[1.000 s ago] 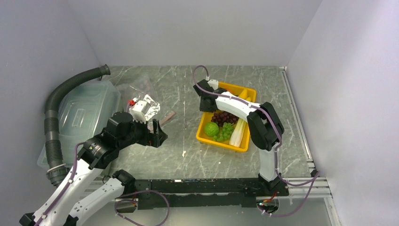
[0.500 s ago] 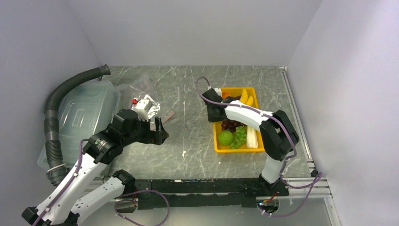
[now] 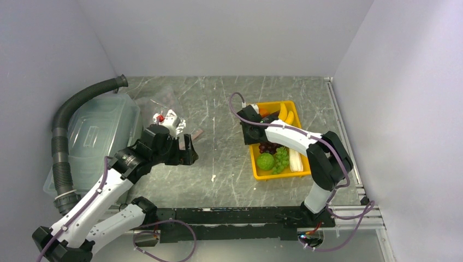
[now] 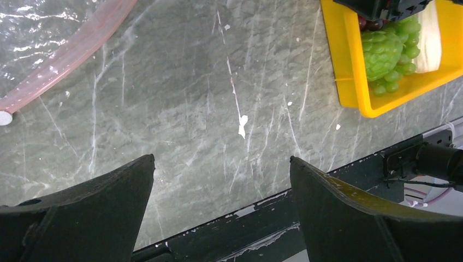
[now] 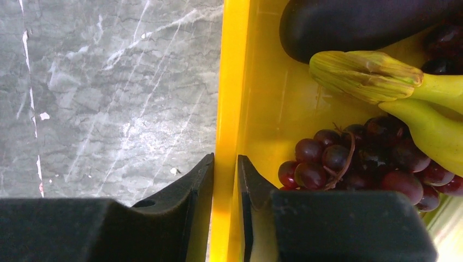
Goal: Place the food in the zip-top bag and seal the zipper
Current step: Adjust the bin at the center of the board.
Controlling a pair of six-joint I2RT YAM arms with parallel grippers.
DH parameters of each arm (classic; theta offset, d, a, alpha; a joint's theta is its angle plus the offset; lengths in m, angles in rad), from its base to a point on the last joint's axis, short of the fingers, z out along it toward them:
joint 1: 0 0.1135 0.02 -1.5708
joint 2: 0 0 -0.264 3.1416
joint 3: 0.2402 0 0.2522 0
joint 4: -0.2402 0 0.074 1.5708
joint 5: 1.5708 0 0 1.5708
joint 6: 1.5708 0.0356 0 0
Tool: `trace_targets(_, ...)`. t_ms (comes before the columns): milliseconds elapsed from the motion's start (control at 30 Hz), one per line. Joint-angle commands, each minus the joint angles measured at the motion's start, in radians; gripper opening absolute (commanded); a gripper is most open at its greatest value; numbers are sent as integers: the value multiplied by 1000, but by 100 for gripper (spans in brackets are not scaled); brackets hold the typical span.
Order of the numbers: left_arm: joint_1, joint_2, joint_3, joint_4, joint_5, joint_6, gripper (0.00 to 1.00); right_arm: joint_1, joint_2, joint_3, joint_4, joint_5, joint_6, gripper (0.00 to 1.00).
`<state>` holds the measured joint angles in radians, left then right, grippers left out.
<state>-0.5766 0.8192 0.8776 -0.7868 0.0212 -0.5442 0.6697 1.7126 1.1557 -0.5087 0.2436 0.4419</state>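
Left arm (image 3: 90, 207): white tubular links and black cylindrical joints; the left purple cable (image 3: 97, 188) ran along it.
Right arm (image 3: 289, 135): the same white links and black joints; the right purple cable (image 3: 230, 106) formed a thin loop.
Left gripper (image 4: 221, 159): the left fingers (image 4: 104, 204) were matte black, broad and wedge-shaped.
Right gripper (image 5: 225, 158): the right fingers (image 5: 191, 191) were black and tapered, with flat inner faces, on blocky black bodies.
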Motion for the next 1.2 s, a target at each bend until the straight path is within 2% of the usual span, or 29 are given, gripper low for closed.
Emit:
trace_targets(0, -3, 9, -11, 45, -19, -36, 98, 8, -71, 19, 54, 35, -21, 32)
trace_targets(167, -3, 27, 8, 23, -66, -42, 98, 13, -133, 18, 46, 57, -8, 52)
trace_targets(233, -3, 30, 22, 4, -85, -40, 98, 16, -170, 22, 43, 59, -5, 57)
trace_targets(400, -3, 19, 58, -34, -113, -29, 98, 28, -254, 29, 62, 3, 9, 61)
trace_targets(667, -3, -15, 123, -107, -165, 0, 98, 53, -325, -25, 209, -176, 108, 62)
trace_targets(900, -3, -60, 130, -112, -174, 2, 99, 102, -284, -56, 336, -239, 205, 62)
trace_targets(1167, -3, -87, 139, -133, -157, 18, 99, 126, -131, 0, 424, -300, 239, 67)
